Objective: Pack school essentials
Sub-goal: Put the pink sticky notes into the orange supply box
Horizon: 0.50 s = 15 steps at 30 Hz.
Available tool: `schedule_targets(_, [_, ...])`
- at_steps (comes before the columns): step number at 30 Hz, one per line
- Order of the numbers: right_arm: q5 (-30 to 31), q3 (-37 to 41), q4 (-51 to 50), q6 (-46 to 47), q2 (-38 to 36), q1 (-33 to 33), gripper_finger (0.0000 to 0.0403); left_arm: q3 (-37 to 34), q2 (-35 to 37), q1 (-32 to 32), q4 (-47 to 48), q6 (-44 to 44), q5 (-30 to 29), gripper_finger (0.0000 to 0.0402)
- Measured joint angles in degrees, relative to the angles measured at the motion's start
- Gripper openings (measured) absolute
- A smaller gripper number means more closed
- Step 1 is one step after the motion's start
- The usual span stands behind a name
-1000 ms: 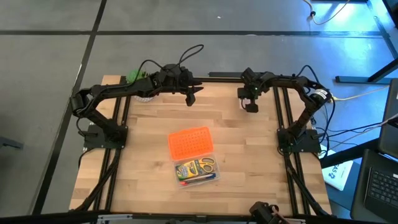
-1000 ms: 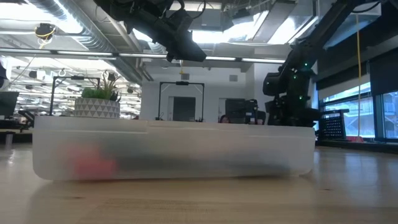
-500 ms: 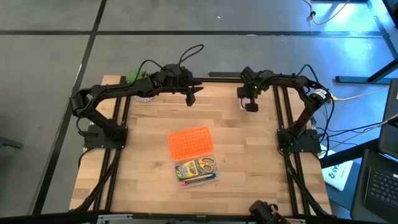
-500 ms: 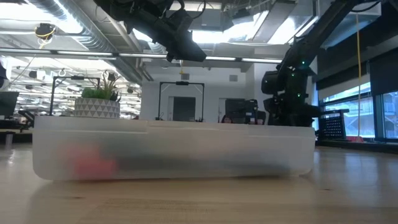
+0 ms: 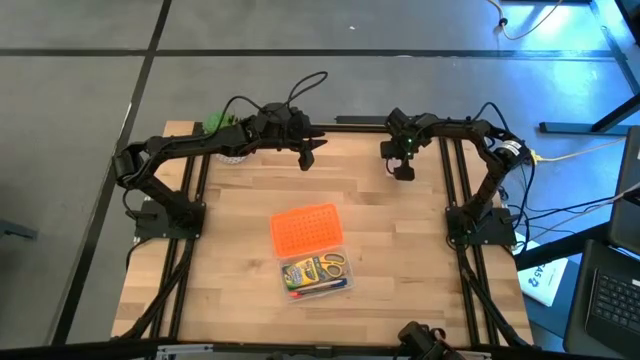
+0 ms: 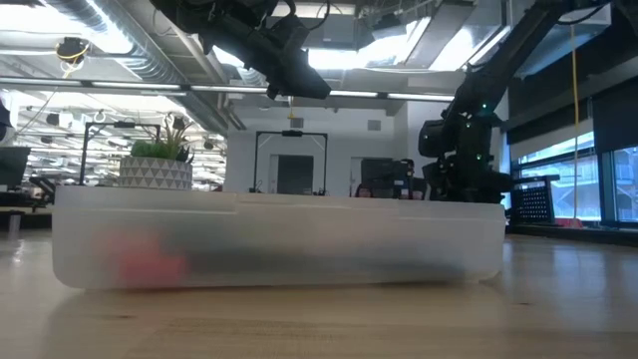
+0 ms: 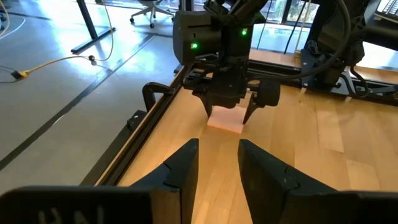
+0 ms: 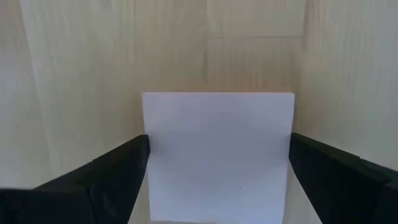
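right gripper point(image 7: 229, 111): we see it wide open over the pale pink square note pad point(image 8: 217, 152) at table's far right, jaws either side, lined up to pinch.
left gripper point(image 7: 217, 165): parked far centre, narrow gap, empty.
clear plastic case point(image 5: 315, 273): near centre, orange perforated lid point(image 5: 305, 230) swung back; inside yellow-handled scissors point(image 5: 331, 264), crayon box point(image 5: 298, 271), pencils point(image 5: 318, 287).

My right arm reaches in over the far right part of the table, wrist bent down, my right gripper point(image 5: 402, 170) pointing at the tabletop with its fingers point(image 8: 118, 174) spread wide. My left arm stretches across the far edge, my left gripper point(image 5: 308, 157) raised, fingers point(image 7: 183, 168) narrowly parted.
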<state>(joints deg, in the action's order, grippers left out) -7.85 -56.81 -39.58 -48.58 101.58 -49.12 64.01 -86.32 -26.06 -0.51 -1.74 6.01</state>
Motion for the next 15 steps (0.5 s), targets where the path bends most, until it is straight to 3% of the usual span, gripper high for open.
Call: schedule_targets(15, [-0.84,0.05,-1.44,0.02,0.22,0.0,0.0379,0.0,0.0,0.0,0.0,0.0,-0.01,0.0105])
